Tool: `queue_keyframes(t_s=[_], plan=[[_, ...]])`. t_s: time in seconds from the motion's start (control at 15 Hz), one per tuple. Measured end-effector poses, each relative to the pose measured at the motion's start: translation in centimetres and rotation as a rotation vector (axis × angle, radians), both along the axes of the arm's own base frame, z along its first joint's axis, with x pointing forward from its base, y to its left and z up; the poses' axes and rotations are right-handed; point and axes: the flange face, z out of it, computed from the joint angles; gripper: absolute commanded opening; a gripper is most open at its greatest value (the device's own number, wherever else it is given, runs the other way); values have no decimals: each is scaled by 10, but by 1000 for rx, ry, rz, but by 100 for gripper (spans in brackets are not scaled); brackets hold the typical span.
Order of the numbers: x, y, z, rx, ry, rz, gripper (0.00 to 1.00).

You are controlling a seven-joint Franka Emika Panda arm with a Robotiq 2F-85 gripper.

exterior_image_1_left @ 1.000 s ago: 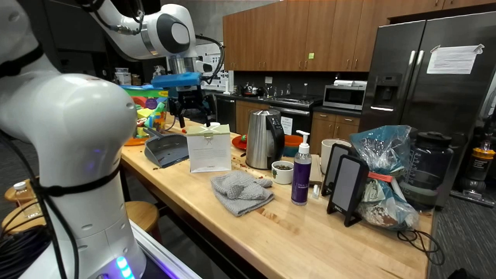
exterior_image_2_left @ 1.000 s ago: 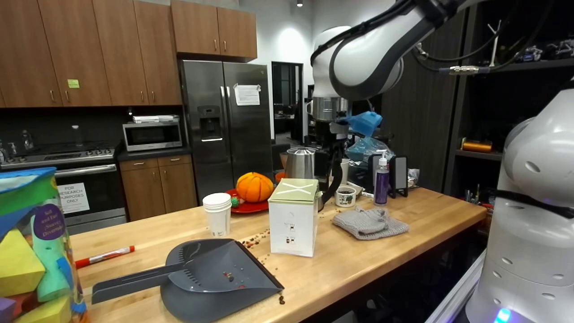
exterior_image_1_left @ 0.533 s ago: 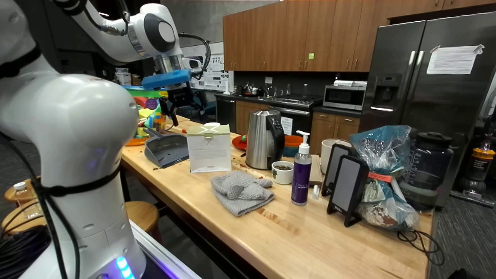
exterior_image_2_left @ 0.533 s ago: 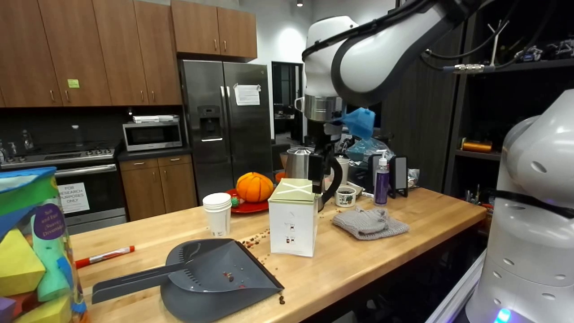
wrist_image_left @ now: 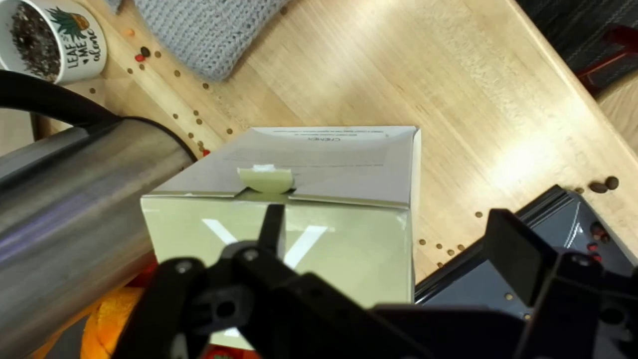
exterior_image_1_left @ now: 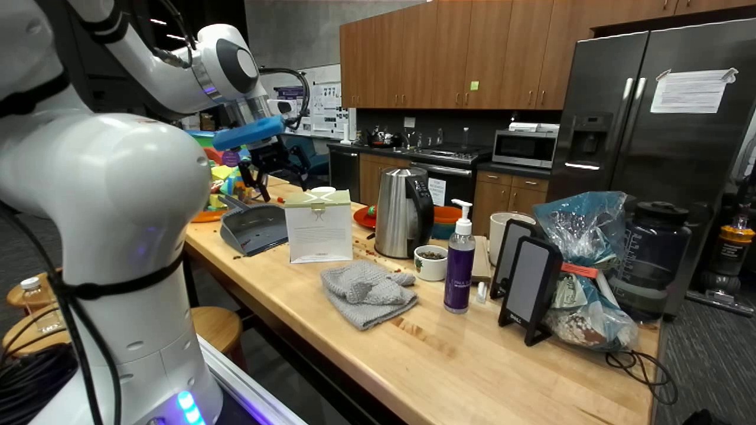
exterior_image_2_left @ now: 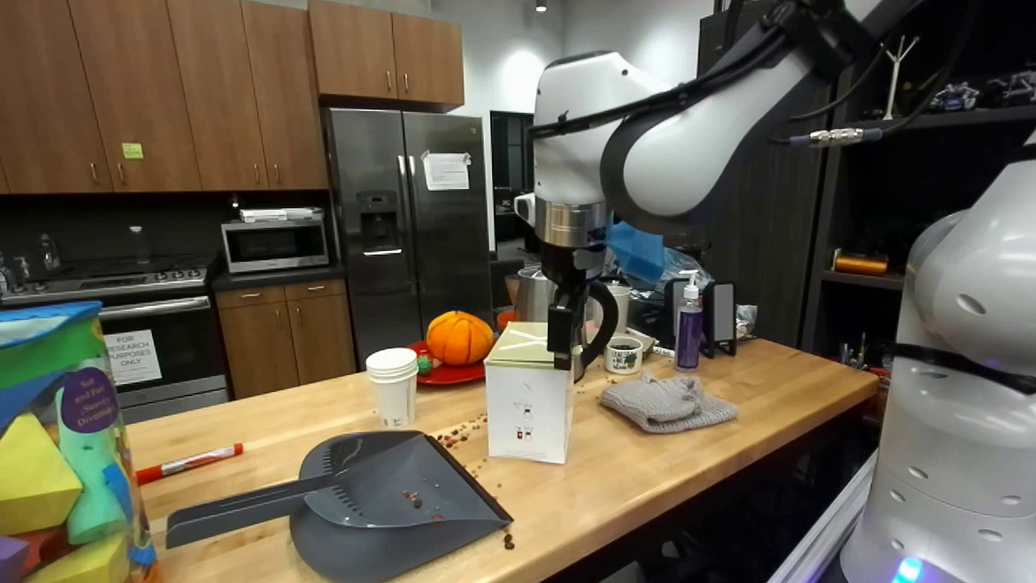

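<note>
My gripper is open, its black fingers wide apart with nothing between them. Nearest to it is a white box with a pale green lid. In the wrist view one finger overlaps the lid, while the opposite one is seen beyond the box's side, over the grey dustpan. A small tab stands up at the lid's front edge. In an exterior view the gripper hangs tilted above and behind the box; contact cannot be made out.
A steel kettle stands close beside the box. Also on the table are a grey cloth, a small planter cup, a purple pump bottle, stacked white cups and a red plate with an orange pumpkin. Beans lie scattered.
The arm has shifted and tilted, with the gripper going left in both exterior views and coming lower by the box. The gripper remains open; the tabletop things have stayed put.
</note>
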Motion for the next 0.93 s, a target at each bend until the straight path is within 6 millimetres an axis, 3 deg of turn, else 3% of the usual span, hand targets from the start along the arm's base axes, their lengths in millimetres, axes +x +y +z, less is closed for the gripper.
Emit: queue_keyframes(t_s=[0.47, 0.93], plan=[[-3, 16, -10, -49, -56, 29, 100], [-1, 18, -15, -116, -121, 18, 100]])
